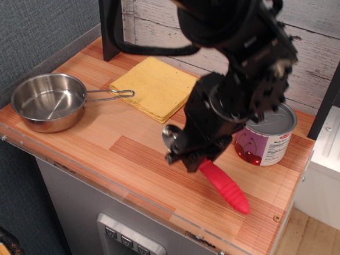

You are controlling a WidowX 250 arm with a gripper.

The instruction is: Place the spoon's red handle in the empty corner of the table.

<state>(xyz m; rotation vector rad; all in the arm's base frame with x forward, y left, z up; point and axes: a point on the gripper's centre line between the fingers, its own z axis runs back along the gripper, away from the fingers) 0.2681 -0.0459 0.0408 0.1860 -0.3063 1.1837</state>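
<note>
The spoon hangs low over the table (pixel 144 161), near its front right part. Its thick red handle (pixel 225 187) slants down to the right, tip close to the corner (pixel 268 228) with the small dark screw mark (pixel 277 218). The shiny steel bowl (pixel 170 136) sticks out on the gripper's left. My black gripper (pixel 197 158) is shut on the spoon where handle meets bowl. Whether the handle's tip touches the wood I cannot tell.
A steel pan with a wire handle (pixel 48 101) sits at the left end. A folded yellow cloth (pixel 155 85) lies at the back middle. A cherry can (pixel 269 134) stands at the right, just behind the gripper. A clear plastic rim (pixel 125 188) edges the front.
</note>
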